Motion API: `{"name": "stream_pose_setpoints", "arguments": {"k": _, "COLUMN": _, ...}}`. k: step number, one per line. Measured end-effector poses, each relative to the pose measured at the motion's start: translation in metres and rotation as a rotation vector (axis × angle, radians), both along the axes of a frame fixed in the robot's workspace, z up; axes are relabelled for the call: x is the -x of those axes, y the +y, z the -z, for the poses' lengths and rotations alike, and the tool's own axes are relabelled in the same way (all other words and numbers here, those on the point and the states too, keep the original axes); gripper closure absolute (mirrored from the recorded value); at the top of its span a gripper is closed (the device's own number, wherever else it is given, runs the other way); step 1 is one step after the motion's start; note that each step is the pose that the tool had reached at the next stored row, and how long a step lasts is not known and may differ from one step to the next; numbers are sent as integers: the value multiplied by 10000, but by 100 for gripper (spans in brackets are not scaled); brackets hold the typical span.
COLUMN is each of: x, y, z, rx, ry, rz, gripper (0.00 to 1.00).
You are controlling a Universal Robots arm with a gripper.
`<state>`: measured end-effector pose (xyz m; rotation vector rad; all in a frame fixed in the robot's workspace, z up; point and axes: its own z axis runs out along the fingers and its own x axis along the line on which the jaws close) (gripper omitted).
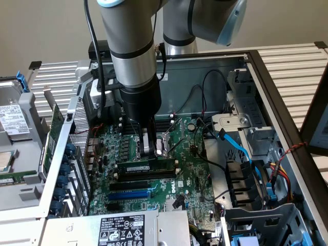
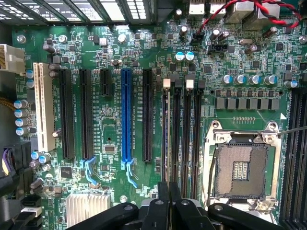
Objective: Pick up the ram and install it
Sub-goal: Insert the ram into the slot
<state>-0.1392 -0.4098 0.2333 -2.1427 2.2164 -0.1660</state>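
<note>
The ram (image 1: 146,167), a dark-green stick with a pale label, stands on edge in the memory slot farthest from the CPU socket (image 1: 166,141) on the motherboard. In the wrist view the ram (image 2: 166,134) appears edge-on as a thin line in that slot, beside empty black slots (image 2: 184,134). My gripper (image 1: 148,149) hangs straight above the stick's middle, fingers closed with the thin stick between them. The gripper (image 2: 169,187) has its tips on the stick's top edge.
The board lies inside an open computer case (image 1: 266,77). A blue slot (image 2: 126,115) and black expansion slots (image 2: 67,115) lie beside the memory slots. Blue and red cables (image 1: 241,148) cross a drive bay on the exterior view's right. A labelled power supply (image 1: 123,230) sits in front.
</note>
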Motion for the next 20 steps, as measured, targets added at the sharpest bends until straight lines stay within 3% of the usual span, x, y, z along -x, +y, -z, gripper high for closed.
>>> {"name": "stream_pose_setpoints", "arguments": {"k": 20, "x": 0, "y": -12, "z": 0, "rx": 0, "ry": 0, "rz": 58, "gripper": 88}}
